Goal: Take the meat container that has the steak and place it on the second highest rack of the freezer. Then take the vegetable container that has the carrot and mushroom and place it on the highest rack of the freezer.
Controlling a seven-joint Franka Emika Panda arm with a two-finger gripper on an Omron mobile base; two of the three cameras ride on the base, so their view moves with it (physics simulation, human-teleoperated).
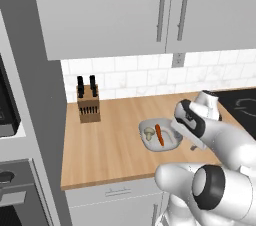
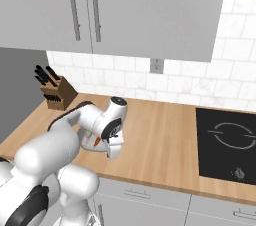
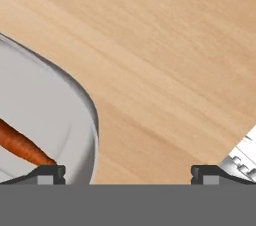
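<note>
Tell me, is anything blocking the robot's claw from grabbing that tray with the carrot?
Nothing visible does. The open gripper hangs right over the rim of the vegetable container, one fingertip above the inside near the carrot, the other above bare wooden counter. The mushroom lies farther in.

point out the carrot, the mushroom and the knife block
carrot (image 1: 159,135), left base view, middle of the orange stick in the pale tray
mushroom (image 1: 149,132), left base view, its pale cap
knife block (image 1: 89,105), left base view, front face of the wooden block
</note>
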